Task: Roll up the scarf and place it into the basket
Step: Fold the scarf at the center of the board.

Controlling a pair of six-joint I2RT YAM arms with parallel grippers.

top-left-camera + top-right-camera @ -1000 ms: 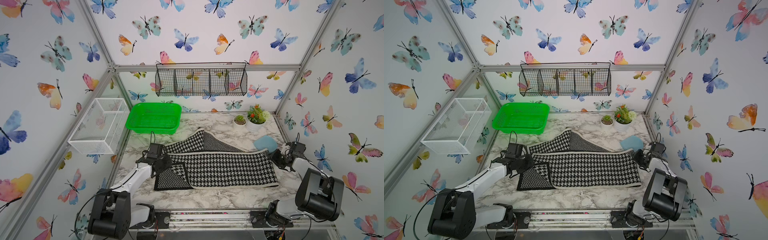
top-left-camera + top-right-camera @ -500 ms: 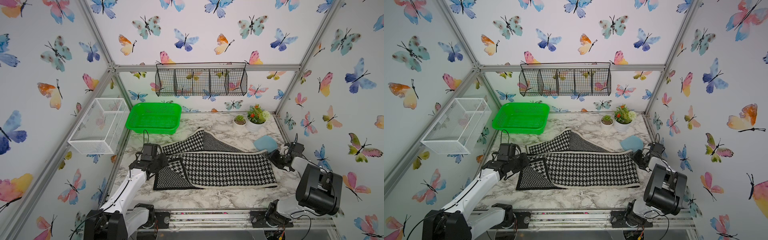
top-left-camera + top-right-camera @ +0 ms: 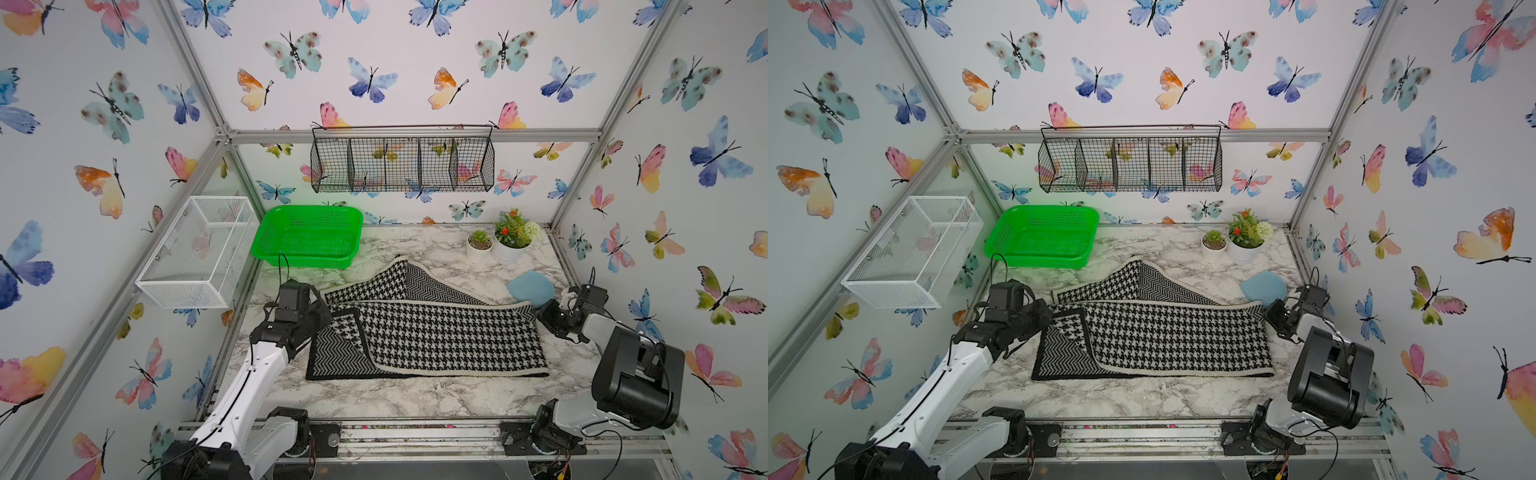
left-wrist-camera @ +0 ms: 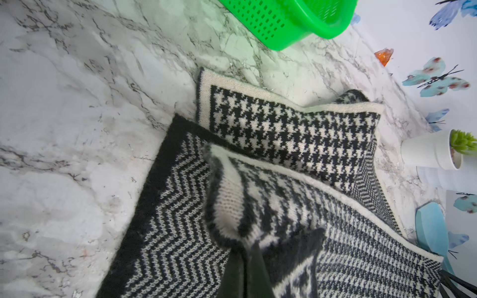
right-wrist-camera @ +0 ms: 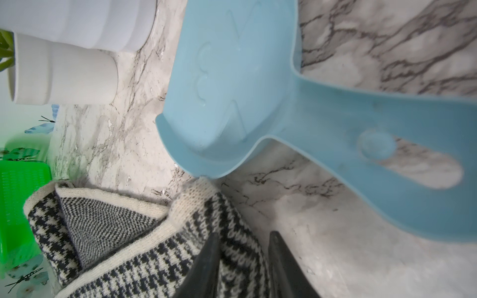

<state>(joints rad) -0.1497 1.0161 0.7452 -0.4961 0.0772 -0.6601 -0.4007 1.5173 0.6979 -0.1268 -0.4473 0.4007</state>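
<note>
Arms: both reach from the near rail to the two short ends of the scarf [image 3: 436,340].
Left gripper [image 4: 273,251]: closed on a scarf corner. Only the left wrist view shows me the fabric lifted and bunched at the fingers; in both top views the gripper body covers it.
Right gripper [image 5: 244,240]: the right wrist view shows a scarf corner between the two fingers. I cannot tell if they press it.
Scarf: folded, black-and-white houndstooth over zigzag, on the marble table [image 3: 415,399], outside the basket [image 3: 307,262].
Scoop [image 5: 232,77]: light blue, right at the scarf corner. I see its slotted handle only in the right wrist view.
Small pot [image 3: 478,253]: white, holds a green succulent.
Larger pot [image 3: 507,255]: white, holds orange flowers and greenery.
Basket: green, far left corner; inside I see only its lattice floor.
White mesh box [image 3: 199,249]: on the left wall.
Black rack [image 3: 403,164]: on the back wall, wallpaper visible through it.
</note>
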